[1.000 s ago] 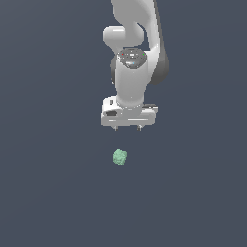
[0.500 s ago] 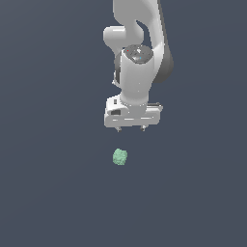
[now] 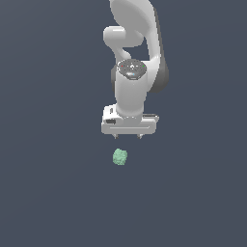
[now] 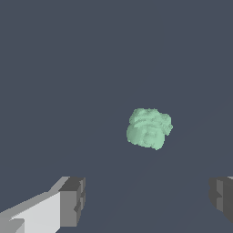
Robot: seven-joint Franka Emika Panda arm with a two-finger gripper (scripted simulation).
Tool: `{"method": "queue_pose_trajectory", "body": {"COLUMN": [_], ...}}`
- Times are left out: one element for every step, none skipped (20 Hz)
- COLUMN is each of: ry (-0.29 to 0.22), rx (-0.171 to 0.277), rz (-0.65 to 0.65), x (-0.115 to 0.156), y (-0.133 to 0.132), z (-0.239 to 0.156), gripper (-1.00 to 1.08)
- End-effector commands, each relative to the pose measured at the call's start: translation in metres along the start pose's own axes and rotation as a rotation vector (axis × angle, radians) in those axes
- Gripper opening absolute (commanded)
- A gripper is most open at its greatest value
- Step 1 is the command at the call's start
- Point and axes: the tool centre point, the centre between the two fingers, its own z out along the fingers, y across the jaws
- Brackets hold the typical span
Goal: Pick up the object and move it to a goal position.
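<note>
The object (image 3: 120, 157) is a small mint-green bumpy lump lying on the dark grey floor. It also shows in the wrist view (image 4: 149, 128). My white gripper (image 3: 128, 136) hangs just above and slightly behind it, pointing down. Its two short fingertips (image 3: 116, 136) stand wide apart and hold nothing. In the wrist view both grey pads (image 4: 73, 201) show spread at the frame's edges, with the object ahead of the gap and near its middle, about equally far from both pads. The gripper (image 4: 148, 198) is open and not touching the object.
The white arm (image 3: 135, 53) rises behind the gripper. The flat dark grey floor (image 3: 48, 183) surrounds the object on all sides. No goal marker shows.
The gripper has come down and shifted toward the object, and the gap between them has shrunk. The object has not moved. The fingers stay apart.
</note>
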Motion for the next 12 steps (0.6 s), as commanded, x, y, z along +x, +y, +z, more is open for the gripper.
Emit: {"method": "queue_pose_trajectory", "body": {"ry": [-0.006,-0.009,-0.011,-0.014,-0.016,-0.018,-0.021,-0.022,-0.024,-0.025,-0.027,-0.028], "rx": [0.003,0.004,0.005,0.006,0.006,0.006,0.007,0.007,0.007,0.007,0.007,0.007], "rz": [0.04,0.059,0.079,0.098,0.116,0.133,0.148,0.161,0.174,0.185,0.195,0.203], "x": [0.006,0.009,0.012,0.014,0.017,0.019,0.021,0.022,0.024,0.025,0.026,0.027], "y": [0.006,0.009,0.012,0.014,0.017,0.02,0.022,0.024,0.026,0.028,0.029,0.031], "z": [0.014,0.02,0.027,0.034,0.04,0.046,0.051,0.056,0.061,0.065,0.068,0.072], "gripper": [1.0,1.0,1.0,1.0,1.0,1.0,1.0,1.0,1.0,1.0,1.0,1.0]}}
